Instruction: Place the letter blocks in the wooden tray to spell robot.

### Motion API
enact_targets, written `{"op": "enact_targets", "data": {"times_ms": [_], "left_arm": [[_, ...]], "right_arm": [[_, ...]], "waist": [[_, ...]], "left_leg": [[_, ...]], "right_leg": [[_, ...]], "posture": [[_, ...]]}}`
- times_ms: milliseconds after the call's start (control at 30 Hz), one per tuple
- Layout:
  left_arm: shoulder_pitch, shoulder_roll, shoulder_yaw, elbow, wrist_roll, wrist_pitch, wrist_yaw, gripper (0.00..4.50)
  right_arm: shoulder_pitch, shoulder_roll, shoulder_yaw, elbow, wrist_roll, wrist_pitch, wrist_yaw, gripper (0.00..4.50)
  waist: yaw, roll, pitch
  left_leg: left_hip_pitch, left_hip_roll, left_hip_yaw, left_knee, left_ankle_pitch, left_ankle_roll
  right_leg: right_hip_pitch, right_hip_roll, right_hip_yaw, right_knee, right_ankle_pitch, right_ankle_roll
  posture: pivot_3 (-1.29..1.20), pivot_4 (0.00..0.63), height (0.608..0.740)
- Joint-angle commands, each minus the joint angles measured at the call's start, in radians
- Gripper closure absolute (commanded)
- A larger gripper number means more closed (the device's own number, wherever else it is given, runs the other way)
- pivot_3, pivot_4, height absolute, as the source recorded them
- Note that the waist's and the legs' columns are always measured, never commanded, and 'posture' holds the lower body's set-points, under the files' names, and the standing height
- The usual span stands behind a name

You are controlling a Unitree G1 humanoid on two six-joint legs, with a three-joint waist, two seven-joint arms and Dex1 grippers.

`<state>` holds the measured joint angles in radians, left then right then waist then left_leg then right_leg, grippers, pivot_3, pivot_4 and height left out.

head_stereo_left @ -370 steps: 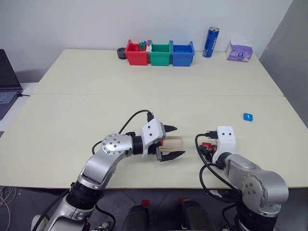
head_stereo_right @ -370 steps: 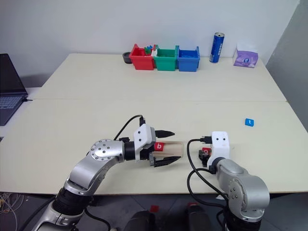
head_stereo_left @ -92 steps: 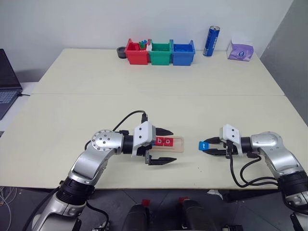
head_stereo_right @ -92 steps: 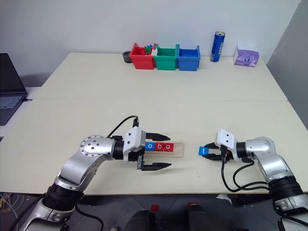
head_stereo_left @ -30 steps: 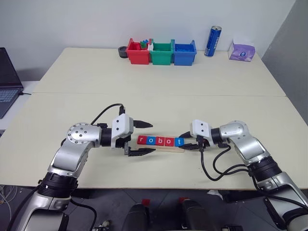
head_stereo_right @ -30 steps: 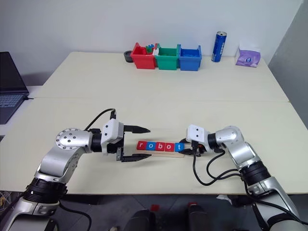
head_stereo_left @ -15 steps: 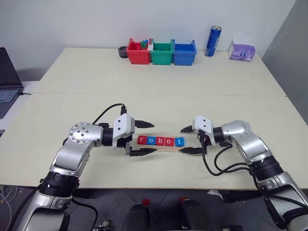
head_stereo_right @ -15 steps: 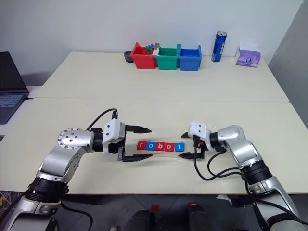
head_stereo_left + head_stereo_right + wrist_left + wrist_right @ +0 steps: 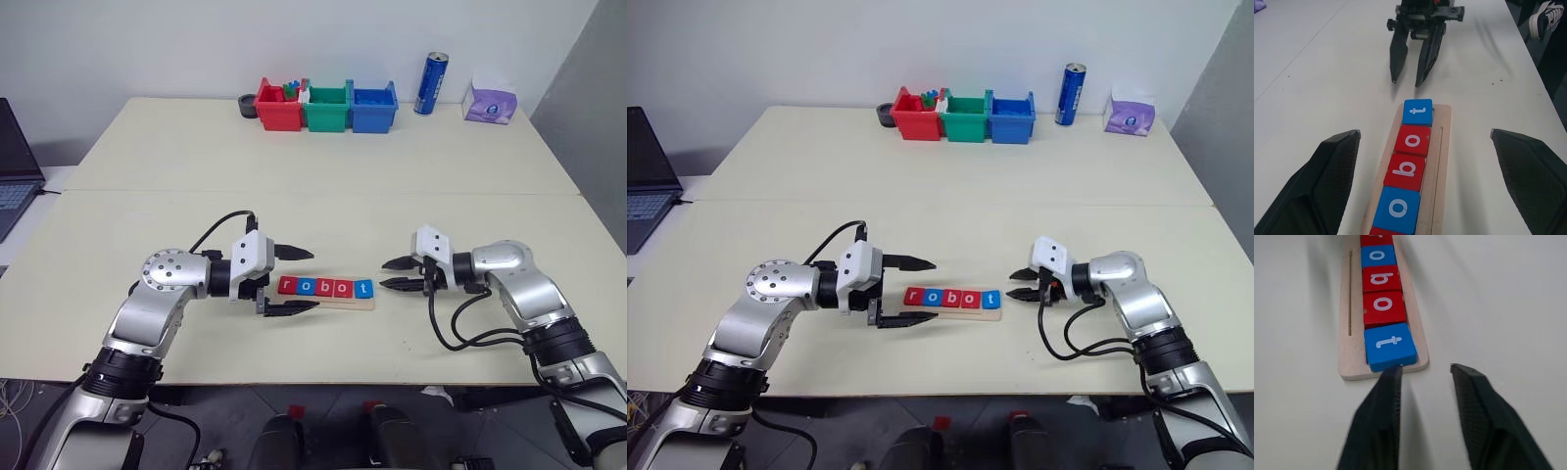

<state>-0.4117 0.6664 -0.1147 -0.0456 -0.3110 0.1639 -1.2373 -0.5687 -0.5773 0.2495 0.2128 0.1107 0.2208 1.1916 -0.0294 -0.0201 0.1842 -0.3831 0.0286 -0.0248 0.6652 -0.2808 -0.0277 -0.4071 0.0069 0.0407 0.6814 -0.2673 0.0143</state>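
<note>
Letter blocks (image 9: 325,287) in wooden tray (image 9: 364,303), near desk (image 9: 294,176) front edge, spelling robot. Left hand (image 9: 297,279) spread wide at one tray end; right hand (image 9: 394,273) slightly parted, empty, just off the other. Bins (image 9: 326,108), can (image 9: 430,84) well apart at far edge.

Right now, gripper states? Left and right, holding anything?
Left gripper: open wide, empty, at the left end of the wooden tray.
Right gripper: fingers slightly apart, empty, just off the blue t block.
</note>
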Motion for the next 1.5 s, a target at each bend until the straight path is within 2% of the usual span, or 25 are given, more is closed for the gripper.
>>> {"op": "enact_targets", "data": {"times_ms": [33, 67, 1200, 1333, 1467, 1500], "left_arm": [[-0.013, 0.005, 0.008, -0.025, -0.007, -0.016, -0.004, 0.0], [-0.011, 0.006, 0.009, -0.028, -0.008, -0.015, -0.004, 0.0], [0.007, 0.014, 0.015, -0.05, -0.007, -0.01, 0.01, 0.0], [0.015, 0.02, 0.022, -0.058, -0.012, -0.005, 0.011, 0.0], [0.057, 0.051, 0.063, -0.103, -0.036, 0.055, 0.037, 0.0], [0.078, 0.064, 0.077, -0.121, -0.042, 0.078, 0.047, 0.0]], "right_arm": [[0.0, 0.005, 0.002, -0.017, -0.008, -0.041, -0.005, 4.23], [0.002, 0.005, 0.005, -0.018, -0.011, -0.047, -0.005, 4.46], [0.003, 0.042, 0.04, -0.053, -0.023, -0.046, -0.017, 4.46], [0.018, 0.004, 0.009, -0.144, 0.017, 0.032, 0.003, 4.46], [0.055, -0.046, -0.04, -0.313, 0.102, 0.194, -0.003, 4.46], [0.069, -0.061, -0.055, -0.358, 0.127, 0.24, -0.005, 4.09]], "waist": [[0.0, 0.0, 0.0], [0.0, 0.0, 0.0], [0.0, 0.0, 0.0], [0.0, 0.0, 0.0], [0.0, 0.0, 0.0], [0.0, 0.0, 0.0]], "left_leg": [[0.0, 0.0, 0.0, 0.0, 0.0, 0.0], [0.0, 0.0, 0.0, 0.0, 0.0, 0.0], [0.0, 0.0, 0.0, 0.0, 0.0, 0.0], [0.0, 0.0, -0.001, 0.0, 0.0, 0.0], [0.0, 0.001, -0.002, 0.0, 0.0, 0.0], [0.0, 0.001, -0.002, 0.0, 0.0, 0.0]], "right_leg": [[0.0, 0.0, 0.0, 0.0, 0.0, 0.0], [0.0, 0.0, 0.0, 0.0, 0.0, 0.0], [0.0, 0.0, 0.0, 0.0, 0.0, 0.0], [0.0, 0.0, 0.0, 0.0, 0.0, 0.0], [0.0, 0.0, 0.0, 0.0, 0.0, 0.0], [0.0, 0.0, 0.0, 0.0, 0.0, 0.0]], "posture": [[0.0, 0.15, 0.74], [0.0, 0.15, 0.74], [0.0, 0.15, 0.74], [0.0, 0.15, 0.74], [0.0, 0.15, 0.74], [0.0, 0.15, 0.74]]}}
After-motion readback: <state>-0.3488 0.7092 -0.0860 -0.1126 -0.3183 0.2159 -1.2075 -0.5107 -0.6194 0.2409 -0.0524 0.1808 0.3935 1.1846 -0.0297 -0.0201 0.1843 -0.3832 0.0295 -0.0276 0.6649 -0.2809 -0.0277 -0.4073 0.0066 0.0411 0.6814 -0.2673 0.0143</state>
